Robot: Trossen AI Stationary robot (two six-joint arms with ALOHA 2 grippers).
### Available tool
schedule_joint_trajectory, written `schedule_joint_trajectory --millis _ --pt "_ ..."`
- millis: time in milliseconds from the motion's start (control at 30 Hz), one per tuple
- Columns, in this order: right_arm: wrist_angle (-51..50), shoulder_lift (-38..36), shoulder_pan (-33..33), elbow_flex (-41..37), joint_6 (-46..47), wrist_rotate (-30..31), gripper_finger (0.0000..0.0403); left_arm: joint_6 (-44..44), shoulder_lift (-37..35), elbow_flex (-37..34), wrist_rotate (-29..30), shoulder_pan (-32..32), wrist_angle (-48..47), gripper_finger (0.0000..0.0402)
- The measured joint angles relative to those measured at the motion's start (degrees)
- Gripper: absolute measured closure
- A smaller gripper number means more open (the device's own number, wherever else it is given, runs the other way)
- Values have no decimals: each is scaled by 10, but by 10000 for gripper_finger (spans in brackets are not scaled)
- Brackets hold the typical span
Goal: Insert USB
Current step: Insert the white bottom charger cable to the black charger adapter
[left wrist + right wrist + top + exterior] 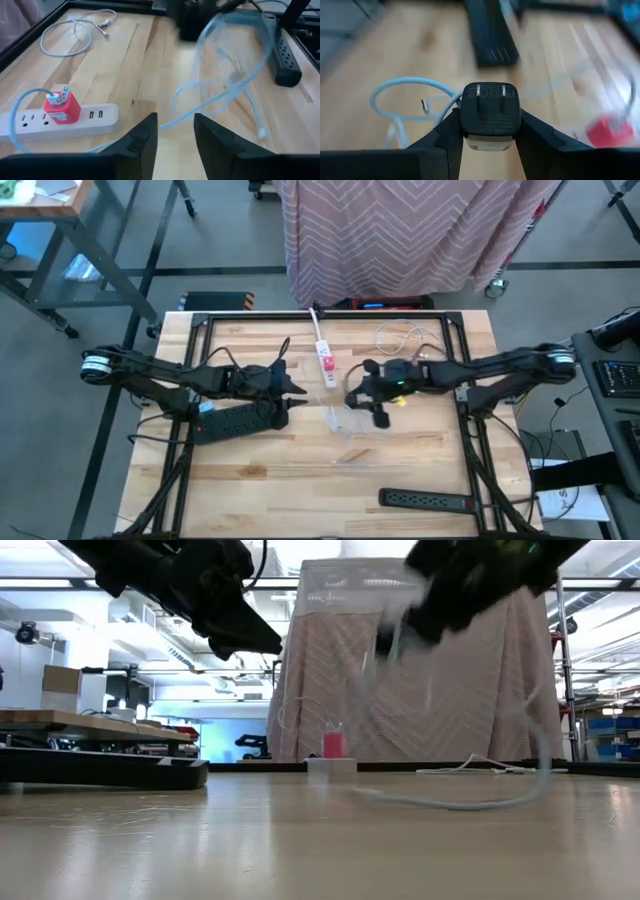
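Right gripper pinches the black 2-prong charger block at frame centre, pale blue cable trailing left; left gripper hangs spread, empty. Best steady the block, then feed the plug in squarely

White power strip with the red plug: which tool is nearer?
Roughly a tie, left perhaps slightly closer. The white power strip lies between the arms. The left tool is empty, to its left; the right tool, on its other side, holds a black charger.
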State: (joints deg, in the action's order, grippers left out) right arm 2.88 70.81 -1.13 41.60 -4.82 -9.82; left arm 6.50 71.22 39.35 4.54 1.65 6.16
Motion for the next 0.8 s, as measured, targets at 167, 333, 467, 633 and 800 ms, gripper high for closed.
schedule_joint_trajectory --millis 167,333,467,633,800 --pt "37 -89 44 0 -7 -54 272 -12 0 -2 0 0 33 269" --pt "94 -113 94 -4 -34 -110 272 -19 16 -2 0 0 64 257" --pt "76 -109 101 -4 -42 -70 272 -30 51 -2 0 0 95 250" --pt "-33 -106 99 5 -35 144 272 -39 93 4 -1 0 111 245" --pt "36 -107 101 12 -41 -53 272 -58 116 14 -1 0 113 244"
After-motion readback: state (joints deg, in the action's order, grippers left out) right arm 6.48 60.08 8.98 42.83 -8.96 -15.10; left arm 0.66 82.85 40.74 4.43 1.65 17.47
